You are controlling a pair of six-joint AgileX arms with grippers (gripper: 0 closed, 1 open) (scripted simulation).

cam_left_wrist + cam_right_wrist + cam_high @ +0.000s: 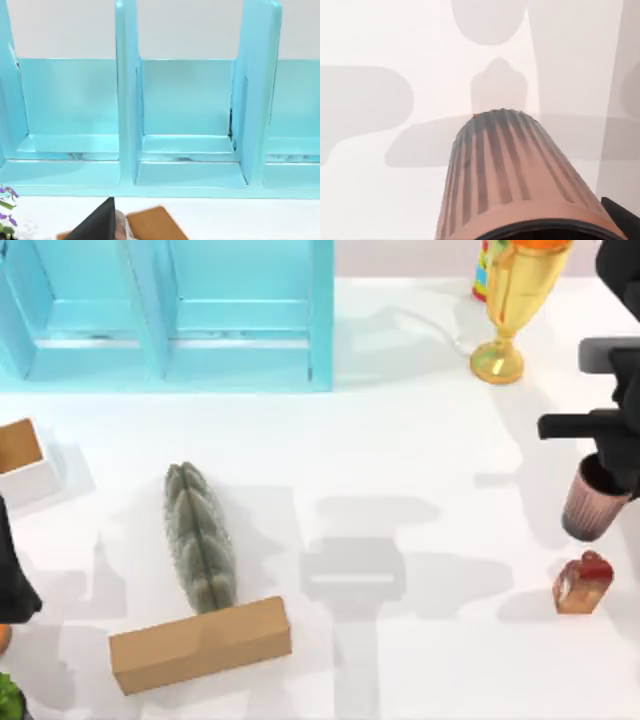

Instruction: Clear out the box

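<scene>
Right gripper (600, 490) is working at the right edge of the top view, jaws pinching a ribbed pink cup (590, 502) and holding it just above the white worktop (420, 440); in the right wrist view the cup (512, 175) is hanging mouth toward the camera with bare worktop beyond it. Just below the cup in the top view, a small red-topped object (583, 583) is standing on the worktop, slightly apart from it. A gold trophy (512, 300) is sitting at upper right. The box, a small white one with a brown inside (22, 455), is lying at the left edge, mid-height, and what shows of it is looking empty, though part is cut off. Left arm is idling at the lower left edge; its jaws cannot be judged. Its wrist view is facing the blue shelf unit (185, 125), compartments bare, with the box (152, 224) at the bottom of the frame. A grey-green cactus-like object (198, 538) and a tan block (200, 643) are lying at lower centre-left, touching. Judging from this, the clearing looks nearly finished: cup still needing setting down and releasing.
</scene>
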